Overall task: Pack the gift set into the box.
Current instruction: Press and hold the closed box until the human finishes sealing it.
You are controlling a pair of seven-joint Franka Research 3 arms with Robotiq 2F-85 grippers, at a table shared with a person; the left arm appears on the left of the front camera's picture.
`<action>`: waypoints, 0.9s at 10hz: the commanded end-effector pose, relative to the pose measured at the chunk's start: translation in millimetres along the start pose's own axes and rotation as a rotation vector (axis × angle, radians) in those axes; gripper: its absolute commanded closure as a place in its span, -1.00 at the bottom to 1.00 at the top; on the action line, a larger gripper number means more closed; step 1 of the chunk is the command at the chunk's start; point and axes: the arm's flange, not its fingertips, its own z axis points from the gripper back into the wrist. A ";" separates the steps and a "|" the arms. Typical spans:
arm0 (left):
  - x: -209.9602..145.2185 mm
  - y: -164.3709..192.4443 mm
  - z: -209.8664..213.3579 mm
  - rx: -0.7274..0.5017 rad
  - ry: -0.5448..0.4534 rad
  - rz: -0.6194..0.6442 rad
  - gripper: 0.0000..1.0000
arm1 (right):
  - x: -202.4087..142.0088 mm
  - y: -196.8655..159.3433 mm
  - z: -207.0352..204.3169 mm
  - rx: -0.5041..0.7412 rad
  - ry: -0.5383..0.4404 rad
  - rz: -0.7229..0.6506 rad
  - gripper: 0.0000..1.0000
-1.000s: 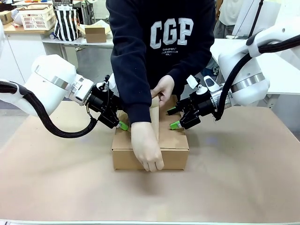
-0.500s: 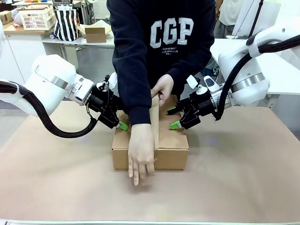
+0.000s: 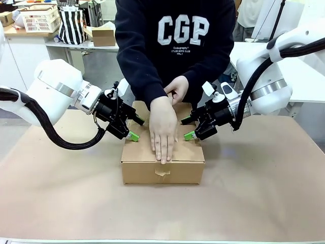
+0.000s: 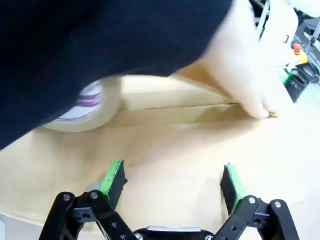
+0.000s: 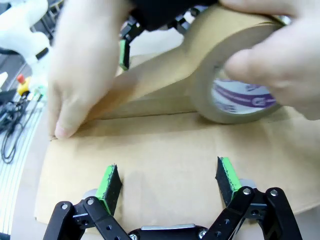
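Note:
The brown cardboard box (image 3: 139,163) sits closed at the table's middle, with a strip of brown tape running along its top seam. A person's flat hand (image 3: 163,129) presses the tape down while the other hand holds a tape roll (image 5: 235,80) at the far end. My left gripper (image 3: 135,129) rests open on the box's left top edge, fingers (image 4: 114,179) spread over the flap (image 4: 170,165). My right gripper (image 3: 187,128) stands open on the right top edge, pads (image 5: 227,177) over the flap (image 5: 165,155). The gift set is hidden.
Brown paper covers the table (image 3: 264,193) around the box. The person's torso (image 3: 175,46) stands close behind it. Shelves with a white crate (image 3: 39,19), a striped bag (image 3: 71,25) and a small cardboard box (image 3: 103,35) lie far back.
The person's hand moved from the box's front face up onto the top, smoothing the tape along the seam. Both grippers stayed where they were.

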 end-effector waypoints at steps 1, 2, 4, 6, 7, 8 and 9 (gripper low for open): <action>-3.1 -1.0 -1.6 0.002 -0.007 0.000 -1.00 | -2.3 0.5 -1.6 -0.002 0.006 -0.001 -1.00; -3.1 -1.0 -1.6 0.002 -0.007 0.000 -1.00 | -2.3 0.5 -1.6 -0.002 0.006 -0.001 -1.00; -3.1 -1.0 -1.6 0.002 -0.007 0.000 -1.00 | -2.3 0.5 -1.6 -0.002 0.006 -0.001 -1.00; -3.1 -1.0 -1.6 0.002 -0.007 0.000 -1.00 | -2.3 0.5 -1.6 -0.002 0.006 -0.001 -1.00; -3.1 -1.0 -1.6 0.002 -0.007 0.000 -1.00 | -2.3 0.5 -1.6 -0.002 0.006 -0.001 -1.00; -3.1 -1.0 -1.6 0.002 -0.007 0.000 -1.00 | -2.3 0.5 -1.6 -0.002 0.006 -0.001 -1.00; -3.1 -1.0 -1.6 0.002 -0.007 0.000 -1.00 | -2.3 0.5 -1.6 -0.002 0.006 -0.001 -1.00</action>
